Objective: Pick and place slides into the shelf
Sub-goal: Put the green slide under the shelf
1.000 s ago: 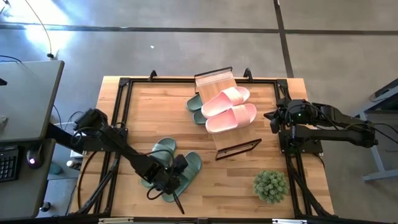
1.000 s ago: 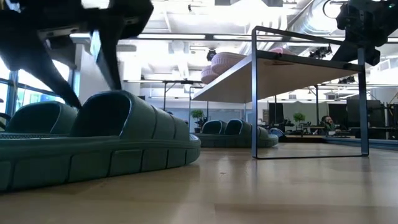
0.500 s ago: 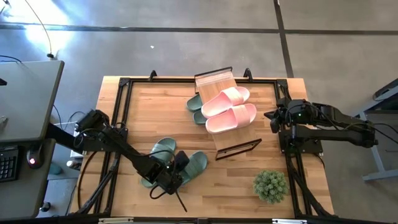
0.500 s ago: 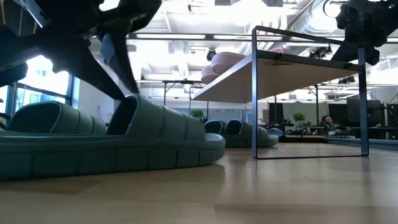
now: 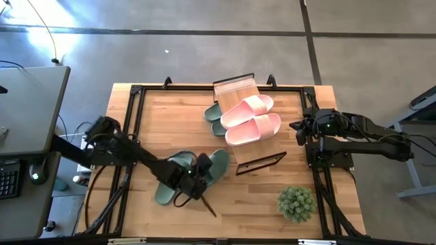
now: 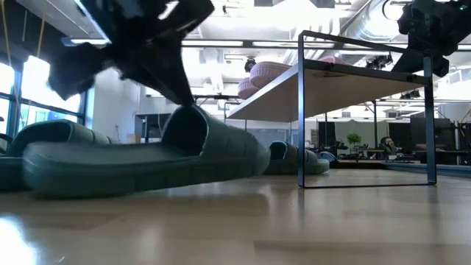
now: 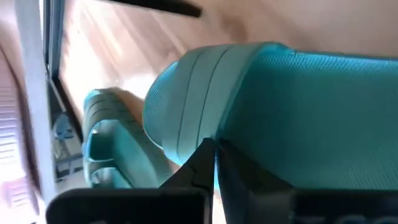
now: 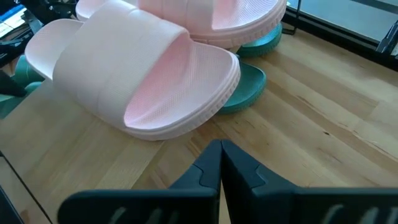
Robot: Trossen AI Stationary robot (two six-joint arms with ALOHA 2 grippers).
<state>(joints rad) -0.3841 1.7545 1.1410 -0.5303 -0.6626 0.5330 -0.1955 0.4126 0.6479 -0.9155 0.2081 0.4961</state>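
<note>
Near the bench's [image 5: 157,119] front left, the left gripper [image 5: 196,178] was clamped on the strap of a sage-green slide [image 5: 214,167], tilting its toe off the wood, likely for carrying to the shelf [image 5: 238,92]. Its mate [image 5: 165,194] lay just beside it. At mid-bench the pink pair [image 5: 251,119] rested on the shelf's slatted top, another green pair [image 5: 214,117] beneath. At the right edge, the right gripper [image 5: 300,129] waited, fingers together and empty.

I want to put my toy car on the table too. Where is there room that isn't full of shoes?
Bare wood lies along the table's far-left part, behind the left gripper and its green slide, and in the near strip between that slide and the potted plant. It is crowded in the middle, around the shelf with the pink slides.
</note>
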